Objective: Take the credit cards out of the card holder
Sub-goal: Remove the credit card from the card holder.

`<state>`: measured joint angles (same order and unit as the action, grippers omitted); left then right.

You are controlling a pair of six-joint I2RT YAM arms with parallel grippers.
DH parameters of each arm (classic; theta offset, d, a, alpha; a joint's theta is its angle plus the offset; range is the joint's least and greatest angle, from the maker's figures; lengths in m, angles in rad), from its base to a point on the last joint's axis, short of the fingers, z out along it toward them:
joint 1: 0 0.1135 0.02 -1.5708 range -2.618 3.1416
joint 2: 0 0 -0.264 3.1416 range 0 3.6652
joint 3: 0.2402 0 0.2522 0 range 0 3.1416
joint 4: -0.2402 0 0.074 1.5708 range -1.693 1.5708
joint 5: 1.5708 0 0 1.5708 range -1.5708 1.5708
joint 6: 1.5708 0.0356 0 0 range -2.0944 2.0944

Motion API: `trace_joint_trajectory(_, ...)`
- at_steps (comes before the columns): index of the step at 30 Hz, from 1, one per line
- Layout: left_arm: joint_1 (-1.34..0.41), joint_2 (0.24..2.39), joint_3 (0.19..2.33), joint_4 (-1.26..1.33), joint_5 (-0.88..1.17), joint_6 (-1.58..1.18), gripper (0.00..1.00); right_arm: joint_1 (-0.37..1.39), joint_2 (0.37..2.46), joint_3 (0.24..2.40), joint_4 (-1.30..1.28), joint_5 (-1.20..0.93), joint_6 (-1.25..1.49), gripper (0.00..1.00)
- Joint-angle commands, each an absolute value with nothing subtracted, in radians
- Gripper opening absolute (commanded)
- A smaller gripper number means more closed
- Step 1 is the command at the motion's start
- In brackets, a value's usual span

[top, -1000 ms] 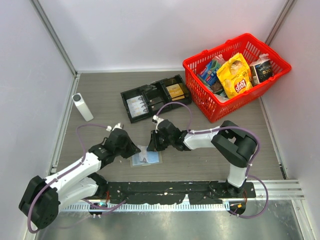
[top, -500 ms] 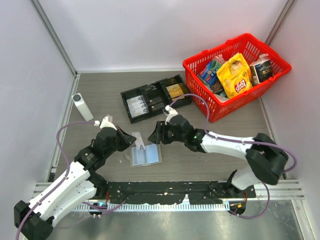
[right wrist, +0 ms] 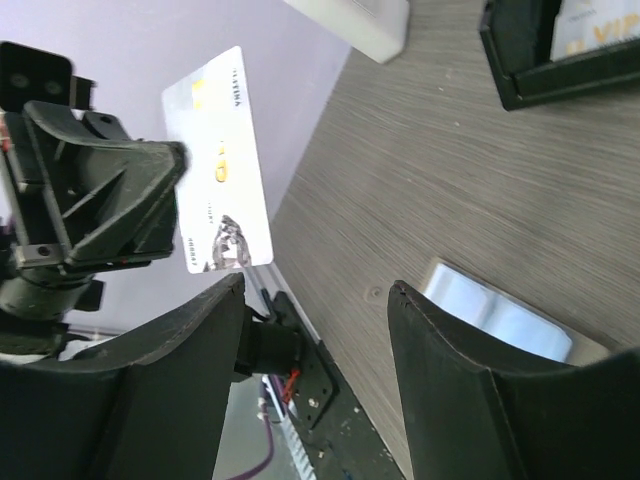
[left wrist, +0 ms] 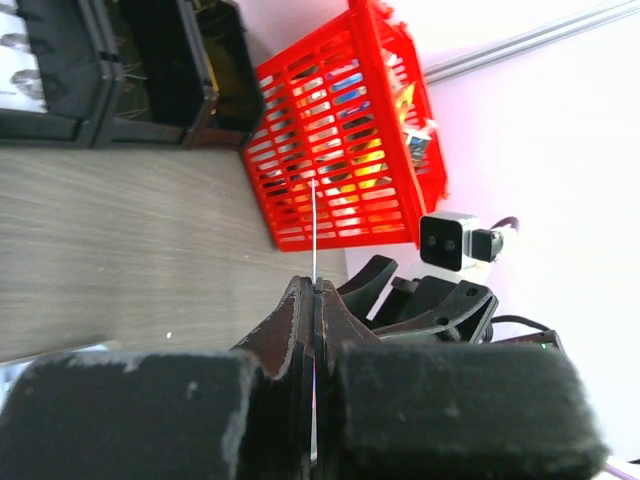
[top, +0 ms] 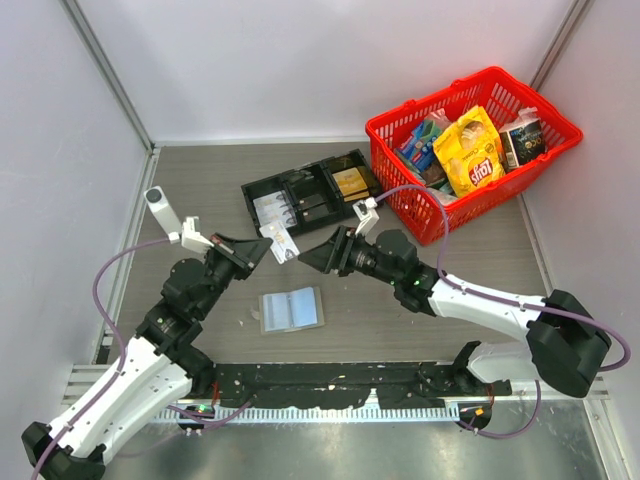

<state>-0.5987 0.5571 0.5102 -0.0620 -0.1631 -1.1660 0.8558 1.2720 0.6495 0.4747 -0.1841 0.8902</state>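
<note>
One whitish credit card (top: pixel 281 241), faintly printed, was held on edge clear of the tabletop (top: pixel 200 190). The card holder (top: pixel 291 310) lay flat near the near edge, pale blue showing.

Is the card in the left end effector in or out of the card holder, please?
Out: the left end effector pinches the card in the air, apart from the card holder.

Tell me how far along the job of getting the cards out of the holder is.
One card is out: the left gripper is shut on it, up off the table. The right gripper stands open facing that card, not touching it. The holder lies flat on the table with pale blue showing; whether any cards remain in it to pull, and how many, I cannot tell.
</note>
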Motion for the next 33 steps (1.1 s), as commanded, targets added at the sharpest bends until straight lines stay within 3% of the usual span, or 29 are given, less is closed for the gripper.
trace_joint_trajectory(1, -0.594, 0.574, 0.549, 0.097, -0.134, -1.209, 0.00, 0.844, 1.232, 0.661, 0.630, -0.238, 0.934, 0.64)
trace_joint_trajectory(23, -0.592, 0.555, 0.540, 0.163, -0.040, -1.249, 0.00, 0.836, 1.236, 0.739, 0.701, -0.285, 0.953, 0.41)
trace_joint_trajectory(29, -0.592, 0.575, 0.543, 0.186, -0.017, -1.223, 0.03, 0.833, 1.238, 0.782, 0.660, -0.310, 0.925, 0.16)
trace_joint_trajectory(30, -0.592, 0.577, 0.549, 0.181, -0.009, -1.204, 0.06, 0.831, 1.227, 0.791, 0.619, -0.310, 0.904, 0.08)
trace_joint_trajectory(33, -0.594, 0.577, 0.593, 0.111, 0.024, -1.109, 0.21, 0.812, 1.206, 0.837, 0.493, -0.325, 0.853, 0.01)
